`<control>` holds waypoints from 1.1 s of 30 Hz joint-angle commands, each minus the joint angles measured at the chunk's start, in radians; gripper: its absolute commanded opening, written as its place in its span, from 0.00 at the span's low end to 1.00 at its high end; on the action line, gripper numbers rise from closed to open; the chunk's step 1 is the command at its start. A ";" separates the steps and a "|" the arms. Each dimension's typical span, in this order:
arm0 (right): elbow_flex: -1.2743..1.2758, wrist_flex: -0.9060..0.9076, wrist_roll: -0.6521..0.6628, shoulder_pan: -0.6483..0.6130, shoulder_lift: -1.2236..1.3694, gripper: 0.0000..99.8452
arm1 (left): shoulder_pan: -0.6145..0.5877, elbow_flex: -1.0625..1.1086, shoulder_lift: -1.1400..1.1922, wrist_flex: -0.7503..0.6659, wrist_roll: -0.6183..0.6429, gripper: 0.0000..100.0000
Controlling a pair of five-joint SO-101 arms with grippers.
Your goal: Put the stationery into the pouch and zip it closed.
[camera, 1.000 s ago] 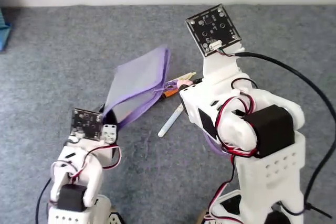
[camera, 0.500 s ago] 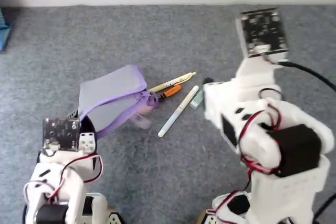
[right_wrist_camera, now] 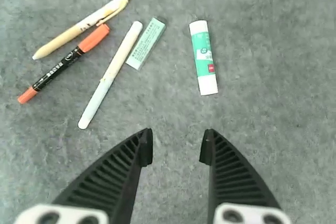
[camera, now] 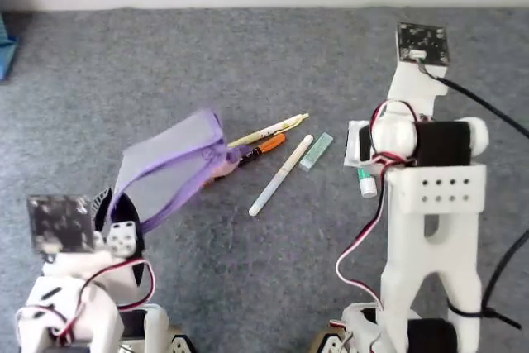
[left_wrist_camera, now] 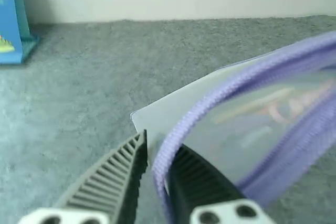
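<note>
Pinching pouch (camera: 169, 163) by its zip edge at near left, left gripper (left_wrist_camera: 157, 149) is gripping tight; right gripper (right_wrist_camera: 176, 140) is hovering agape, empty, above pens (right_wrist_camera: 111, 72) to the right. Risk: thin grip slipping, mouth sagging shut.

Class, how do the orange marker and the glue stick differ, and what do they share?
The orange marker is long and thin; the glue stick is shorter and thicker. The marker is black with orange ends; the glue stick is white and green. The marker lies close beside the cream pen; the glue stick lies apart. Both lie flat on the carpet.
</note>
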 commanded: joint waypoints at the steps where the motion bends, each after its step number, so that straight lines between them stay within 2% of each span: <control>1: 0.000 0.030 -0.015 0.005 0.013 0.15 | 0.003 -0.159 0.192 0.028 0.083 0.01; 6: 0.000 0.030 -0.015 0.007 0.042 0.15 | -0.003 -0.283 0.367 0.068 0.138 0.01; 12: 0.008 0.010 -0.017 0.008 0.048 0.15 | -0.003 -0.309 0.388 0.083 0.130 0.01; 20: 0.091 -0.177 0.040 0.087 0.211 0.15 | -0.005 -0.308 0.390 0.146 0.143 0.01; 24: 0.086 -0.294 0.078 0.090 0.329 0.15 | -0.005 -0.306 0.390 0.140 0.206 0.01; 33: 0.087 -0.549 0.255 0.102 0.601 0.15 | -0.005 -0.209 0.384 0.138 0.209 0.01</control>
